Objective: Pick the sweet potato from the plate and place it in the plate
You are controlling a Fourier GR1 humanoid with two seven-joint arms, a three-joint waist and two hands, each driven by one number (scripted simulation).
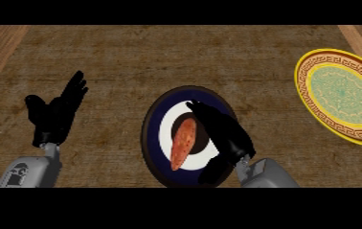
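Grasp step under way at the dark plate.

Sweet potato is seen lying lengthwise on the dark centre and white ring of the dark plate, near the middle of the counter. Right hand is placed over the plate just beside the potato, its fingers extended and not yet closed round it. Left hand is held open at the left, resting. Next, the fingers are judged to need closing on the potato, which must then be lifted and carried right to the yellow plate.
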